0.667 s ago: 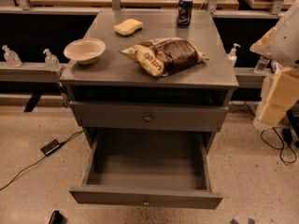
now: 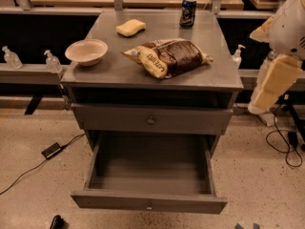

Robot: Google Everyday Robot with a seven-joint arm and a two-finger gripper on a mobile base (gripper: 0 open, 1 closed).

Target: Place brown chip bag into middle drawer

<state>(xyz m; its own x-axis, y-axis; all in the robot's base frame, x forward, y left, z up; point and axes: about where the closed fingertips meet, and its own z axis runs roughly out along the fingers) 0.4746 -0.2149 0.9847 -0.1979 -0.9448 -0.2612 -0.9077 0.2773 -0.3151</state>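
The grey cabinet [image 2: 109,70] is the biggest thing here. Its middle drawer [image 2: 147,202] is pulled out and has nothing in it, so it is ready. The robot's arm [image 2: 274,82] hangs at the side of the cabinet, well apart from the drawer. The gripper itself shows, wide open and holding nothing.

The brown chip bag [image 2: 169,57] lies flat on the cabinet top, on the half nearer the arm, not yet picked up. I think the job is at its start: the gripper must come over to the bag, grab it, then lower it into the drawer.

Past the bag, farther from the arm, sit a white bowl [image 2: 86,56] and a yellow sponge [image 2: 130,27]. A drink can [image 2: 188,12] stands behind the bag. None of them touch the bag or block the way.
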